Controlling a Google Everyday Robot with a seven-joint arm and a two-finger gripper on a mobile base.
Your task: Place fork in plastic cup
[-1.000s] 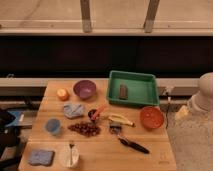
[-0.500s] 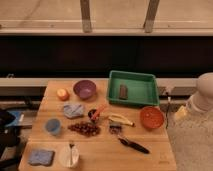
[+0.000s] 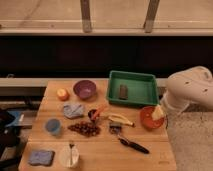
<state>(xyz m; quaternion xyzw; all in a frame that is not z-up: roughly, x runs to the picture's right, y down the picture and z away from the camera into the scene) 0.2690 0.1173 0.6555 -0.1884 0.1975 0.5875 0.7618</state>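
Observation:
The plastic cup [image 3: 52, 126] is small, round and light blue, and stands near the left edge of the wooden table [image 3: 150, 155]. The fork [image 3: 71, 149] is a thin dark utensil resting on the white round cup [image 3: 69, 157] at the front left, a little right of and in front of the blue cup. My gripper [image 3: 159, 113] is at the end of the white arm [image 3: 192, 89] on the right, just over the right rim of the red bowl [image 3: 148, 118], far from the fork and the cup.
A green tray [image 3: 150, 90] with a dark bar stands at the back right. Also on the table are a purple bowl [image 3: 84, 89], an orange fruit [image 3: 62, 94], a grey cloth [image 3: 73, 110], grapes [image 3: 84, 128], a banana [image 3: 121, 119], a black-handled utensil [image 3: 129, 142] and a blue-grey sponge [image 3: 40, 157].

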